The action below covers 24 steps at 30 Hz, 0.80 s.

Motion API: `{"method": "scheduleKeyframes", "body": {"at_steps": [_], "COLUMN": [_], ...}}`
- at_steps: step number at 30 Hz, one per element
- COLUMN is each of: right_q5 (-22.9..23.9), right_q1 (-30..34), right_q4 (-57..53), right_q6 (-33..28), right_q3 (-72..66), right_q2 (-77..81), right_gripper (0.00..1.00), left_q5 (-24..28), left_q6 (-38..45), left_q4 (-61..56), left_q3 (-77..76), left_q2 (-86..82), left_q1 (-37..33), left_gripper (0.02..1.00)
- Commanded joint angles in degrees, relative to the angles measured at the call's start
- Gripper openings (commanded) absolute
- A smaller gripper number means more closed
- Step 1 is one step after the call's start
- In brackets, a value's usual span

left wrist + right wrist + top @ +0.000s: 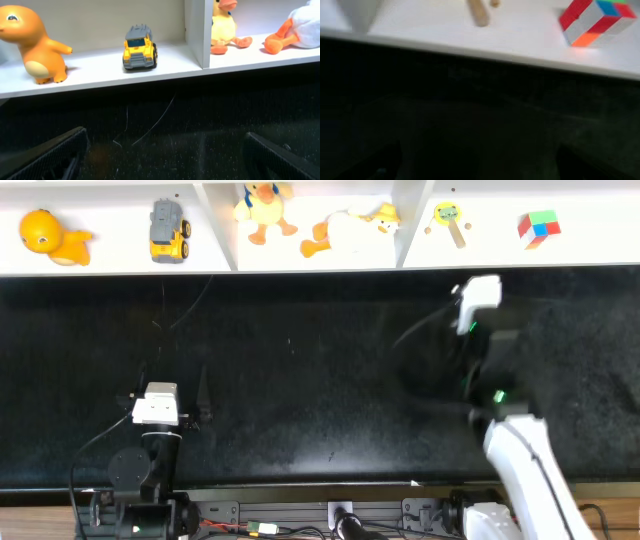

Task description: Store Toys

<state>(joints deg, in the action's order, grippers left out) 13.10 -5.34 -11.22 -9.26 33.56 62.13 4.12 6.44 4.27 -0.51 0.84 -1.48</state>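
Top view: six toys sit in the white three-bay shelf [300, 266] along the far edge of the black mat [320, 380].
- Left bay: orange plastic dinosaur figure [50, 235] and yellow-and-grey toy truck [169, 230].
- Middle bay: yellow plush duck [264, 208], with a white plush duck [345, 230] lying just beside it.
- Right bay: light wooden toy [447, 220] with a stick handle, and a multicoloured puzzle cube [538, 227].

My left gripper [165, 160] is held well above the mat on my left side, fingers spread wide with nothing between them. Left wrist view: it faces the left bay. The toy truck is straight ahead and the dinosaur figure is off to one side, both well apart from my fingertips. The bay divider and the yellow plush duck are at the other side.

My right gripper [480, 165] is over the mat near the shelf's front lip, facing the right bay. Its fingers are apart and empty. The puzzle cube and the wooden toy's handle lie on the shelf floor beyond the lip, clear of my fingers.
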Motion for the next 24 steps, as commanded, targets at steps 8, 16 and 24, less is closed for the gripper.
{"method": "scheduleKeyframes", "body": {"at_steps": [8,16,24], "right_q5": [1.0,-2.4,-3.7], "right_q1": [-0.3,0.2,3.1], "right_q4": [3.9,2.9,5.8], "right_q6": [12.3,12.3,12.3], "right_q3": [-21.7,-29.1,-32.4], "right_q2": [-36.1,-50.2,-57.5], "right_gripper": [0.996,0.996,0.996], "left_q5": [0.8,0.8,0.8], "left_q6": [0.9,0.8,0.9], "left_q4": [0.2,0.2,0.2], "left_q3": [0.1,0.1,0.1], "left_q2": [-0.7,-0.7,-0.7], "left_q1": [0.2,0.2,0.2], "left_gripper": [0.998,0.998,0.998]}}
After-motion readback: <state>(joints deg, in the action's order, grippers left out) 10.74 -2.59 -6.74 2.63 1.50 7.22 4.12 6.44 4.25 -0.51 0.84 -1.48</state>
